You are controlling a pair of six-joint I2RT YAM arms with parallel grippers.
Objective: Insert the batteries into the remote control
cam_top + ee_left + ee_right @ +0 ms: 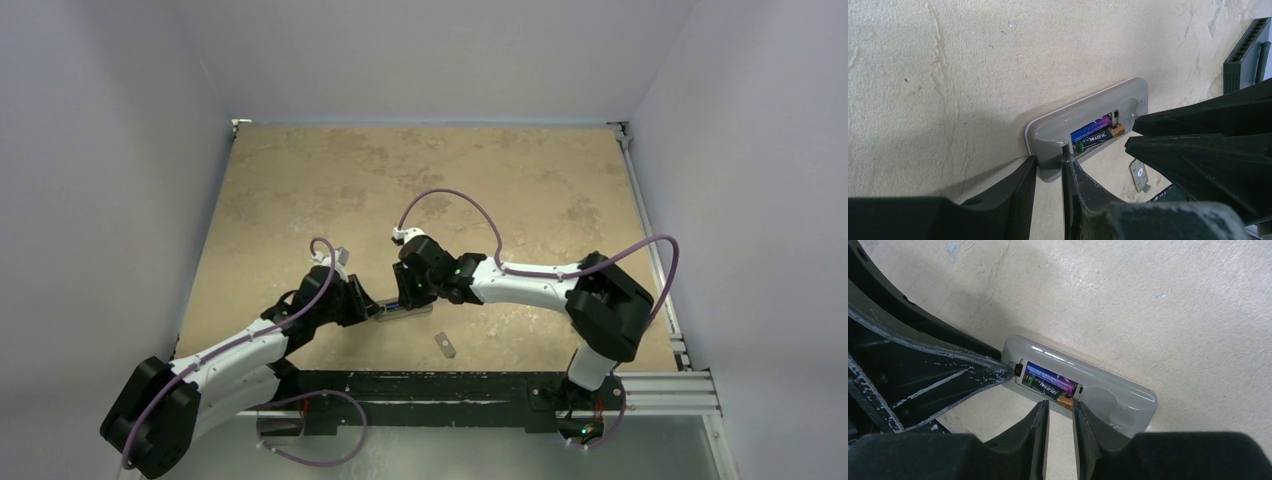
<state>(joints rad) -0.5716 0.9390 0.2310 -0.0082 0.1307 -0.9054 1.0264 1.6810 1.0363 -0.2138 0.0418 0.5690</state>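
Tan table (450,180); remote (1083,112) axis left-right; left fingers (1018,200) pinch end, right fingers (1098,435) barely apart.

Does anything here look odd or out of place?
The cover lies apart from the remote, leaving both batteries bare. The dark battery seems to ride over the recess edge at its brassy end.

Grey remote (1058,131) on a blotchy tan bench (948,75)
The purple battery (1091,128) carries a blue patch; the black battery (1096,139) has a green band and a brassy end. The left end effector (1049,167) and right end effector (1060,410) are black.
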